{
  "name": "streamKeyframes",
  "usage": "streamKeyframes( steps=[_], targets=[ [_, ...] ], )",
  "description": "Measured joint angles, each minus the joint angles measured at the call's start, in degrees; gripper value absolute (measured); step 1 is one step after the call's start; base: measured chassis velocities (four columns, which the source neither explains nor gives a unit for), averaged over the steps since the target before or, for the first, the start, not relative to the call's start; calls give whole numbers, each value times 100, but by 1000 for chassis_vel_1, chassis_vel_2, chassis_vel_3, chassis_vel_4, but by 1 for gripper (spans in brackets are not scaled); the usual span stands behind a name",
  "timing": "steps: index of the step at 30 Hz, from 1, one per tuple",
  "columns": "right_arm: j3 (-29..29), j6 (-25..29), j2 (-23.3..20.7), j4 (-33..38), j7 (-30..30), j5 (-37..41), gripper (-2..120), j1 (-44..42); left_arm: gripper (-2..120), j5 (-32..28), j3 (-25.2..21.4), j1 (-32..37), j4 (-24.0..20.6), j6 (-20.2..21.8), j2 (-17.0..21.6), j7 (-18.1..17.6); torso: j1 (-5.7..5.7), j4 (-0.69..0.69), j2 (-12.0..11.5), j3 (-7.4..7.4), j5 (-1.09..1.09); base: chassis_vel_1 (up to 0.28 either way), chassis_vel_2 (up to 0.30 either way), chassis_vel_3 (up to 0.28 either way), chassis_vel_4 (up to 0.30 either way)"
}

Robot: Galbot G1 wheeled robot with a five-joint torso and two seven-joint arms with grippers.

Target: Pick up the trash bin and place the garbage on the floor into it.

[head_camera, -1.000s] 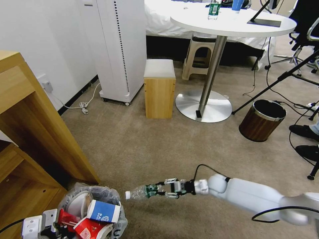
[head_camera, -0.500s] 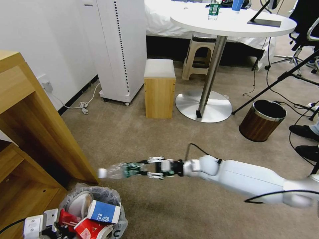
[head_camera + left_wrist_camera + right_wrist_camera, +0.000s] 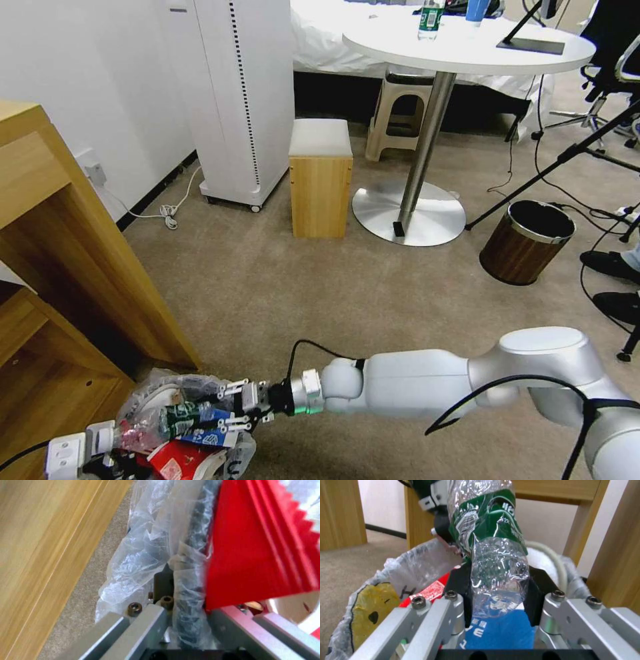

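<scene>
The trash bin (image 3: 160, 383), black with a crinkly white bag, stands at the lower left of the head view by the wooden desk. It holds garbage: a red-white paper bowl (image 3: 177, 460), a blue-white carton (image 3: 208, 437) and a white slipper. My left gripper (image 3: 73, 453) is shut on the bin's rim (image 3: 196, 535) and bag. Reaching in from the right, my right gripper (image 3: 223, 403) is shut on a crushed clear bottle with a green label (image 3: 175, 415), held just over the bin's mouth. In the right wrist view the bottle (image 3: 496, 555) sits between the pads above the carton (image 3: 500, 630).
A wooden desk (image 3: 80, 267) stands close on the bin's left. Farther off are a wooden stool (image 3: 320, 180), a white appliance (image 3: 240, 100), a round table's metal base (image 3: 408, 213) and a brown wood-grain bin (image 3: 527, 241). Cables, stand legs and a person's shoes (image 3: 610, 263) are at the right.
My right arm has swung the bottle left and up, from over the open carpet to just above the bin's mouth. The left gripper and the bin have stayed put.
</scene>
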Motion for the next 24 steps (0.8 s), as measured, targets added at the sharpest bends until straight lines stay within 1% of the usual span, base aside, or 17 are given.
streamKeyframes(
  steps=[9, 12, 16, 19, 21, 24],
  targets=[
    [-14, -14, -168, -4, 11, -54, 28, -59, 0, 38, 8, 6, -10, 0, -39, 2, 0, 0, 0, 0, 1, 0, 0, 0, 0],
    [2, -34, -408, 116, 10, -122, 28, -85, 0, 48, 3, 11, -18, -1, -38, 18, 0, 0, 0, 0, 1, 0, 0, 0, 0],
    [-4, -22, -573, 172, 7, -224, 28, -90, 0, 46, -17, 26, -29, -3, -31, 18, 0, -1, 0, 0, 1, 0, 0, 0, 0],
    [-2, -12, -539, 102, 40, -224, 28, -116, 0, 50, -17, 30, -44, -6, -41, 13, 0, 1, 0, 0, 1, 0, 0, 0, 0],
    [-16, -9, -397, -53, 121, -204, 28, -153, 0, 67, -17, 45, -67, -6, -59, 3, 0, 1, 0, 0, 1, 0, 0, 0, 0],
    [-21, -9, -299, -145, 177, -195, 28, -189, 0, 83, -12, 48, -72, -3, -77, 1, 0, 1, 0, 0, 2, 0, 0, 0, 0]
  ],
)
